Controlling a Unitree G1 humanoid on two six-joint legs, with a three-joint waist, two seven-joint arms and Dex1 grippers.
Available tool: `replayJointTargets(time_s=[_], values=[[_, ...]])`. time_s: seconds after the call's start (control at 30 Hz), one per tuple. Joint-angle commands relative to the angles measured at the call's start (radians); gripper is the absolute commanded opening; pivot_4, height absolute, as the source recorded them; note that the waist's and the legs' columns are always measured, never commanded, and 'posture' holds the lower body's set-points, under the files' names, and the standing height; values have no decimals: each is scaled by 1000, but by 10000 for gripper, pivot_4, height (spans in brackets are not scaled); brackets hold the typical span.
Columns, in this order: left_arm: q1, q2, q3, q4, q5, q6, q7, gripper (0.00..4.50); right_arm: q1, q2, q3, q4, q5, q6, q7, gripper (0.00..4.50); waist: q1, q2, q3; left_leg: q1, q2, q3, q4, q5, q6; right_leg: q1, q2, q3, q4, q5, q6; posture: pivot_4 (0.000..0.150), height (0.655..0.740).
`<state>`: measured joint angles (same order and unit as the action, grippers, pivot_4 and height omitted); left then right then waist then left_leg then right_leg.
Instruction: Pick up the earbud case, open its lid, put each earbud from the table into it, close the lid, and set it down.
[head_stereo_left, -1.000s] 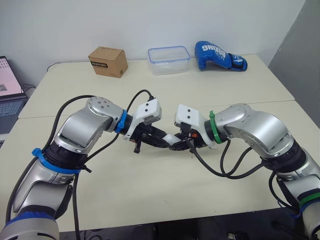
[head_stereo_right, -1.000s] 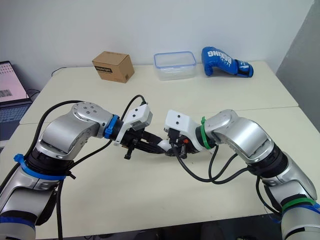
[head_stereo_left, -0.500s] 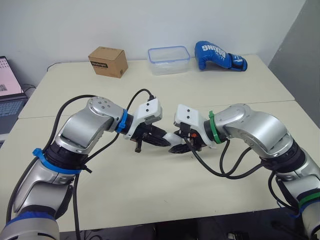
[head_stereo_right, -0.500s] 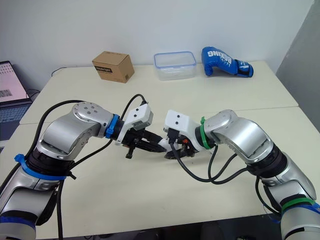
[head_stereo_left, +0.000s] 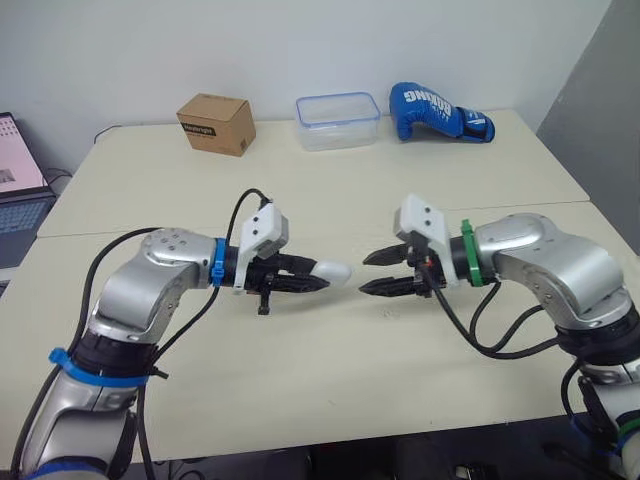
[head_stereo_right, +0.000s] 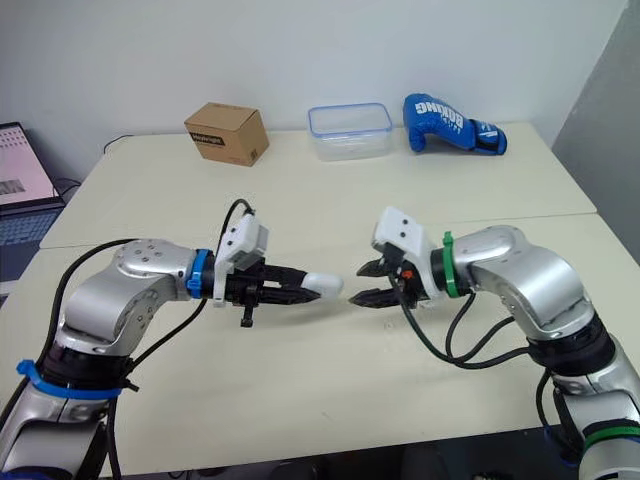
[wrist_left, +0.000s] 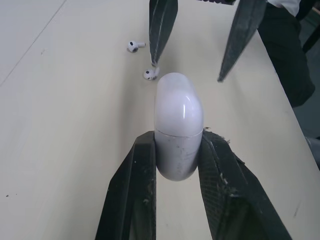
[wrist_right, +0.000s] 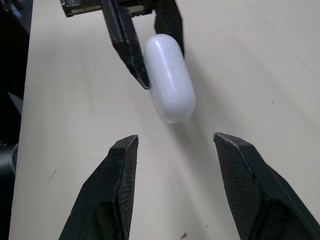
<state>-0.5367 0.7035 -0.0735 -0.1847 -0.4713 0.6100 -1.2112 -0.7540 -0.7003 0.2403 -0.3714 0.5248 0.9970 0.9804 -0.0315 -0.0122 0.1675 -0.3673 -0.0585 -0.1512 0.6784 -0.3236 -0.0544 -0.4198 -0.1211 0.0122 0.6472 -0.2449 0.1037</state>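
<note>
Case sat pinched by its base in my left gripper, lid shut, off the table. My right gripper, partly open, faced it just ahead. Pickup looked done; both earbuds lay loose near the right gripper, so opening, loading and closing remained.

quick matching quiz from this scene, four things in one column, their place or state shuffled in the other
Things
1. earbud case
2. right gripper
3. earbuds
4. boxing glove

Place or state
A. lying loose on the table
B. open, holding nothing
C. at the far edge, to the right of the clear container
D. lid shut, clamped in the left gripper

Pairs: 1-D, 2-B, 3-A, 4-C
</note>
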Motion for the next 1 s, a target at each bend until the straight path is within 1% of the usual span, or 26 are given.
replayJointTargets(time_s=[0.03, 0.2, 0.33, 0.47, 0.7, 1.0], values=[[43, -36, 82, -13, -45, -95, 15, 8022, 21, 20, -90, -17, 44, -28, -17, 24693, 0, 0, 0, 0, 0, 0, 0, 0, 0, 0, 0, 0, 0, 0, 0, 1500, 7307], [102, -100, 105, 28, -41, -195, 41, 8022, 70, 90, -165, -29, 78, -63, -72, 24693, 1, 0, 0, 0, 0, 0, 0, 0, 0, 0, 0, 0, 0, 0, 0, 1500, 7307], [123, -130, 112, 46, -89, -204, 19, 8022, 103, 118, -171, -56, 102, -59, -90, 24693, 1, 0, 0, 0, -1, 1, 0, 0, 0, 0, -1, 1, 0, 0, 0, 1500, 7307], [121, -135, 105, 73, -89, -233, 0, 8022, 112, 128, -163, -67, 118, -59, -108, 24693, 1, 0, 0, 0, -1, 1, 0, 0, 0, 0, -1, 1, 0, 0, 0, 1500, 7307], [73, -153, 79, 63, -107, -191, 9, 8022, 105, 148, -123, -60, 106, -64, -136, 24693, 0, 0, 0, 0, -1, 1, 0, 0, 0, 0, -1, 1, 0, 0, 0, 1500, 7307], [41, -149, 69, 43, -120, -142, -1, 8022, 85, 173, -97, -33, 90, -69, -159, 24693, -1, 0, -1, 0, -1, 1, 0, 0, 0, 0, -1, 1, 0, 0, 0, 1500, 7307]])
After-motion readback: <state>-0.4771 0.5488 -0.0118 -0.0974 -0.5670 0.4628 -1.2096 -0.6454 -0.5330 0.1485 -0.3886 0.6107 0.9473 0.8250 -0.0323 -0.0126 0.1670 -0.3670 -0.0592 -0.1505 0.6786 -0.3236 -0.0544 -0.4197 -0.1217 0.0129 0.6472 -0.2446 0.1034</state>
